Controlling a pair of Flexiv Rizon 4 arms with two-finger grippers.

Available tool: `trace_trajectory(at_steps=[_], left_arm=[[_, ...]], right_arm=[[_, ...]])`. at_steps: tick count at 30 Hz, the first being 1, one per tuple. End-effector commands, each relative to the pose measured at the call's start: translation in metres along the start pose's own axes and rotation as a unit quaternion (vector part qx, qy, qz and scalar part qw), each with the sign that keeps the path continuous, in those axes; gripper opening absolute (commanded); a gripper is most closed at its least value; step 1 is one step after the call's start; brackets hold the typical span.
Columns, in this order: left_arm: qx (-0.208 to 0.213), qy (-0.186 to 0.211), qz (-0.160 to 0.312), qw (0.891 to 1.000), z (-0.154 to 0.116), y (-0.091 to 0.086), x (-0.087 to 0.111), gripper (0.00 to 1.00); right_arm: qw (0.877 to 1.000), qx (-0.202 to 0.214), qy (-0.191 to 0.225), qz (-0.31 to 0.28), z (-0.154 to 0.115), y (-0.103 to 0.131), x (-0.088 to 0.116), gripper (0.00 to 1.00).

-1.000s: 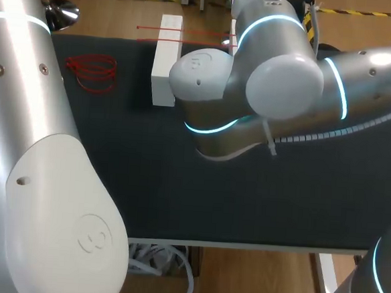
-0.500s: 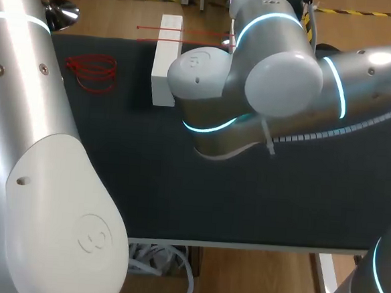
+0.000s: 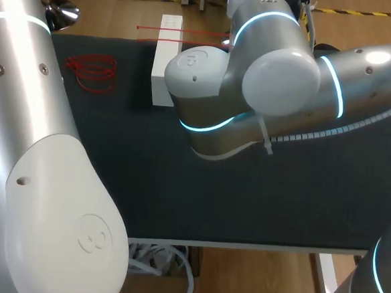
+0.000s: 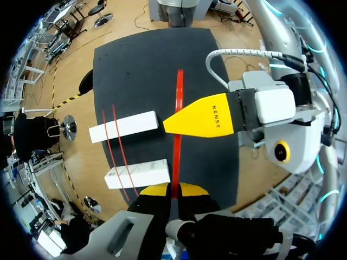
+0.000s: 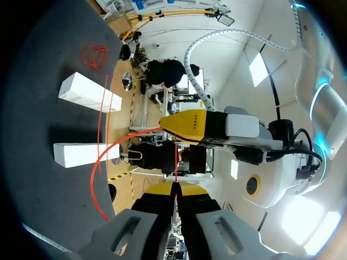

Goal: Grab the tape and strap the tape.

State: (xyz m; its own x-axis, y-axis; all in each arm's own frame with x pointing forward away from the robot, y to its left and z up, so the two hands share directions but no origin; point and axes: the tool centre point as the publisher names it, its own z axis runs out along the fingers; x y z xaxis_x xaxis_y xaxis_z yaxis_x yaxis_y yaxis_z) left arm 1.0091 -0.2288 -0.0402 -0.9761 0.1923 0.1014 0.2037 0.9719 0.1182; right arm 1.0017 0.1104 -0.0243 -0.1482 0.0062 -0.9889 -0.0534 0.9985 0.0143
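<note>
Red thin plastic tape (image 4: 179,86) is held above the dark surface (image 3: 178,199) by both arms. The left end effector (image 4: 173,190) is pressed together on it, and the right end effector (image 5: 174,188) pinches it just ahead, set crosswise. The tape's long axis runs straight out from the left grip and past the right one. A white rectangular block (image 4: 123,125) and a second white block (image 4: 138,173) lie just beside it, near the far edge. Neither arm is nearer, as each already grips. Over the last second the right arm (image 3: 254,77) has edged slightly toward the left edge, while the block seen from overhead has not moved.
</note>
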Motion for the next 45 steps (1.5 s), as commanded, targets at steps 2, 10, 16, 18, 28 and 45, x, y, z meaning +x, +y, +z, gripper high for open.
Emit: trace_trajectory(at_steps=[2,10,16,18,28,45], left_arm=[[-0.003,0.003,0.0,1.0,-0.002,-0.002,-0.002,0.0],[-0.003,0.003,0.0,1.0,-0.002,-0.002,-0.002,0.0],[-0.003,0.003,0.0,1.0,-0.002,-0.002,-0.002,0.0],[-0.003,0.003,0.0,1.0,-0.002,-0.002,-0.002,0.0],[-0.003,0.003,0.0,1.0,-0.002,-0.002,-0.002,0.0],[-0.003,0.003,0.0,1.0,-0.002,-0.002,-0.002,0.0]], right_arm=[[1.0,0.002,0.004,0.0,0.0,0.002,-0.003,0.0],[1.0,0.002,0.005,-0.001,0.001,0.006,-0.003,0.0],[1.0,0.0,0.008,-0.002,0.003,0.009,-0.002,0.0],[1.0,-0.001,0.01,-0.004,0.004,0.01,-0.002,0.0],[1.0,-0.005,0.012,-0.008,0.004,0.014,-0.002,0.0],[1.0,-0.012,0.018,-0.014,0.009,0.021,-0.003,0.0]])
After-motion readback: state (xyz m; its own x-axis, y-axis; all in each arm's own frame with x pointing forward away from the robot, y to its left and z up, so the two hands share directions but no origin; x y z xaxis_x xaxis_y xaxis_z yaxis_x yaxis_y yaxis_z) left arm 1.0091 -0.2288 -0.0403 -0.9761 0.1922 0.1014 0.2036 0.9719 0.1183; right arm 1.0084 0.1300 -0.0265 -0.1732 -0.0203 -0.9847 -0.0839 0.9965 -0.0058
